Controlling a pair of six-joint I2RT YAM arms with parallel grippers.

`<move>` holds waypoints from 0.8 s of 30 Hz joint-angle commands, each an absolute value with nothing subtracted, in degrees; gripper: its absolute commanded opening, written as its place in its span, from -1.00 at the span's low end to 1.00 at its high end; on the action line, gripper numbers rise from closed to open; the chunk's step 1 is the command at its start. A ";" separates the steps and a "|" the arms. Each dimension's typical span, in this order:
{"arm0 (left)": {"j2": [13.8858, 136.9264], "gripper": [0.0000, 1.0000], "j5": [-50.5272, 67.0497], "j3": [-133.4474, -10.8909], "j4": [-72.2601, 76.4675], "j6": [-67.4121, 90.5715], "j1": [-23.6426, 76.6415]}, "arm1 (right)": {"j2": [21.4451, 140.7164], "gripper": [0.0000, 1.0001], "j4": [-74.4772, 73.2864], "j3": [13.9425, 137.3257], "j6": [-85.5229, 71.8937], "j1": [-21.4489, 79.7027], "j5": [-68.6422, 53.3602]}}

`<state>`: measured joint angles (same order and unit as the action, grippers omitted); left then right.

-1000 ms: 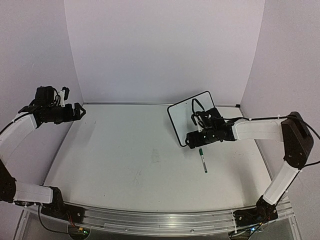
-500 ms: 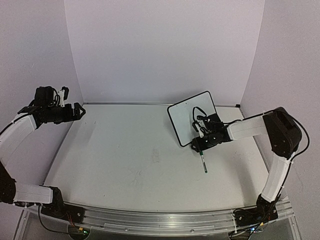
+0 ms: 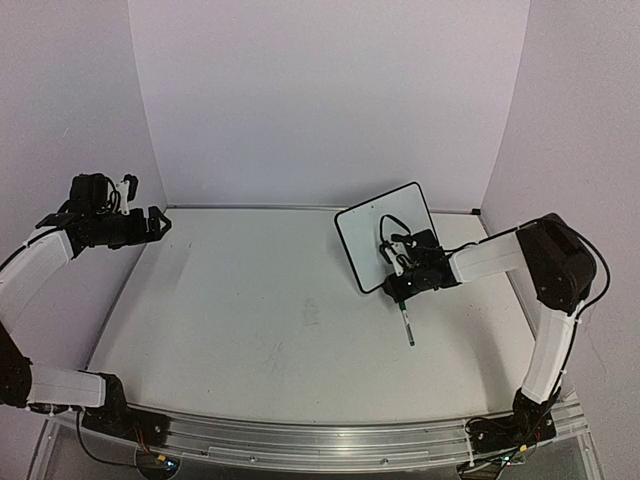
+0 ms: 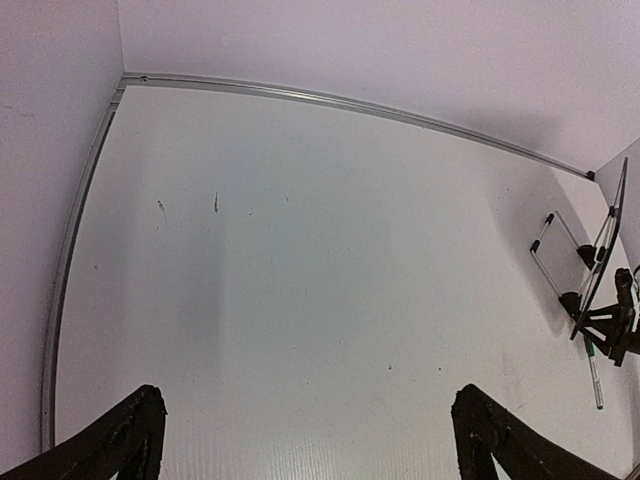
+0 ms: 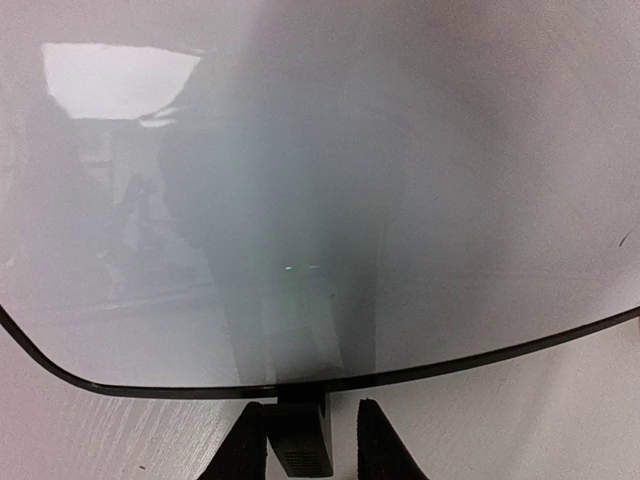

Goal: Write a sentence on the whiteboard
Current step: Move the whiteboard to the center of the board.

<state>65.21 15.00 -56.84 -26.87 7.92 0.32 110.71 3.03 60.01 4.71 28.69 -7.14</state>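
Left end effector (image 3: 158, 224) hovers raised, fingers wide apart; right end effector (image 3: 400, 290), arm outstretched, sits beside a marker (image 3: 408, 326).

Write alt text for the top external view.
The right gripper sits at the lower edge of the whiteboard, which stands tilted at the back right of the table. A thin marker extends from under the gripper toward the near edge. The left gripper hovers open over the back left corner, holding nothing.

The whiteboard (image 3: 385, 228) stands propped toward the back right of the bench (image 3: 250, 330). The right end effector (image 3: 402, 283) sits just before its lower edge. A marker (image 3: 408, 328) lies on the bench just nearer. The left end effector (image 3: 158, 222) hangs over the back left corner, well apart.
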 commanded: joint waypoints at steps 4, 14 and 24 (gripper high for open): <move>64.87 0.99 15.46 -56.77 -25.30 7.91 0.20 | 110.50 -0.86 5.24 60.22 6.64 29.38 -6.99; 64.87 0.99 15.29 -56.69 -25.22 7.98 0.20 | 108.26 -1.00 5.70 57.67 7.98 35.34 -1.85; 65.30 0.99 15.64 -56.67 -25.14 8.09 0.18 | 104.49 -1.00 5.97 54.17 0.39 47.90 2.52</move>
<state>65.23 15.00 -56.84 -26.89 7.92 0.32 107.99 5.47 55.12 3.56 42.26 2.12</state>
